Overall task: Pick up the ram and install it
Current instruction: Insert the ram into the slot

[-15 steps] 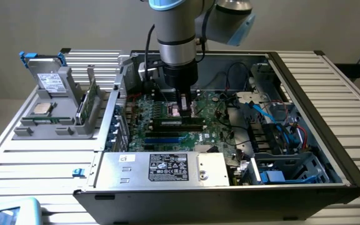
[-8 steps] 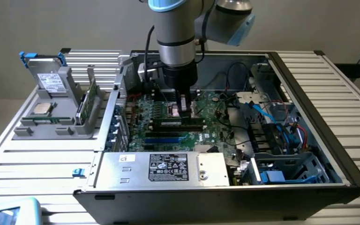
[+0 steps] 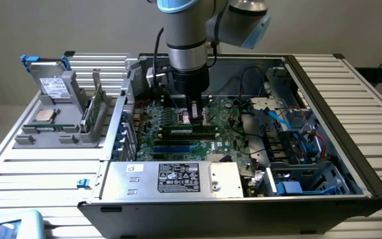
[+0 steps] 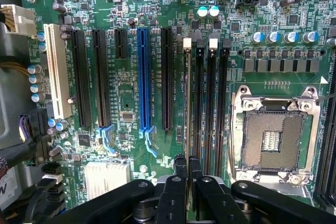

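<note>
The black claw (image 4: 187,161) is pinched narrow on the long, thin green circuit-board ram (image 4: 188,98), held edge-on over the black motherboard memory slots (image 4: 210,103). Light, stiff yet fragile, it likely wants a mid-length grip on its edges.

An open black computer case (image 3: 211,219) lies on a slatted metal table (image 3: 38,169), its green motherboard (image 3: 171,145) exposed. A silver power supply (image 3: 177,178) sits along the near side, with blue cables (image 3: 278,119) toward the exterior view's right. At the exterior view's left, a grey holder (image 3: 58,137) carries a square silver processor (image 3: 43,115) and an upright green card (image 3: 95,107). On the board, an open processor socket (image 4: 273,140) sits well apart from a long blue slot (image 4: 143,77).
</note>
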Controlling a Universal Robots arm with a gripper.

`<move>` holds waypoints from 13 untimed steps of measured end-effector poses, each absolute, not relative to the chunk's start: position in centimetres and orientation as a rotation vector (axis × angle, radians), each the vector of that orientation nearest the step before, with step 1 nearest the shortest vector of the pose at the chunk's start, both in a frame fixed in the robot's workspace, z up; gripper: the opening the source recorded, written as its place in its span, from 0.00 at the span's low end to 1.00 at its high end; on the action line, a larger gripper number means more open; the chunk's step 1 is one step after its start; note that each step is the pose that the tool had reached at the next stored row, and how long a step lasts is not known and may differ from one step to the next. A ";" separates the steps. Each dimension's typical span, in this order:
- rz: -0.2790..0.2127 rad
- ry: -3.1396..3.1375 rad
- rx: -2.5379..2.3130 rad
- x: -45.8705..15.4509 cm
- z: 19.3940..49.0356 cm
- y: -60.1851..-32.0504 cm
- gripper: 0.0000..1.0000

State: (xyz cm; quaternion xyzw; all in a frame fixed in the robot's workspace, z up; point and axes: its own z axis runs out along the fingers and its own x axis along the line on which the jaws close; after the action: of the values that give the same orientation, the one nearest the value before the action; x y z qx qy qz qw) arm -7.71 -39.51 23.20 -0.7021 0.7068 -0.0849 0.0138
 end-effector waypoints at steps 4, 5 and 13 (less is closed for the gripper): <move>-0.266 2.201 -2.187 -7.7 23.1 -39.5 0.13; -0.266 2.201 -2.187 -7.7 23.1 -39.5 0.13; -0.269 2.200 -2.185 -7.7 22.9 -39.5 0.13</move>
State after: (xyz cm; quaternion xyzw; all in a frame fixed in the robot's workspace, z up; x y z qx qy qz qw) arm -7.71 -39.51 22.93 -0.7020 0.7067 -0.0865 0.0147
